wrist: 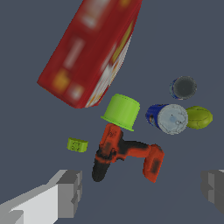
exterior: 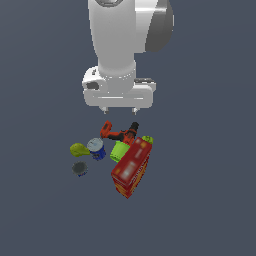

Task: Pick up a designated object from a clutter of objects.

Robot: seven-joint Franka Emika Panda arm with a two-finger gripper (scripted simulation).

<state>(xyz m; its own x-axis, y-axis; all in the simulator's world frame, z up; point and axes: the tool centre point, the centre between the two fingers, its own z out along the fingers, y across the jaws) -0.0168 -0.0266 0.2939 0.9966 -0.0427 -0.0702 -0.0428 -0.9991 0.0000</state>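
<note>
The designated object, a small lime-green lump [exterior: 147, 139] [wrist: 77, 145], lies beside the far end of the long red box [exterior: 131, 167] [wrist: 92, 48] and next to the red-and-black power drill [exterior: 120, 133] [wrist: 125, 153]. The clutter also holds a lime-green cup [exterior: 119, 151] [wrist: 122, 111], a blue can [exterior: 96, 148] [wrist: 167, 118], a yellow lump [exterior: 79, 149] [wrist: 199, 117] and a small grey tin [exterior: 80, 169] [wrist: 183, 87]. My gripper [exterior: 119, 109] [wrist: 142, 192] hangs open well above the drill, with nothing between its fingers [wrist: 70, 192].
The objects sit close together on a plain dark grey floor [exterior: 200, 200]. The red box is clear of the cup and stands tallest in the pile. The arm's white body [exterior: 122, 45] fills the upper part of the exterior view.
</note>
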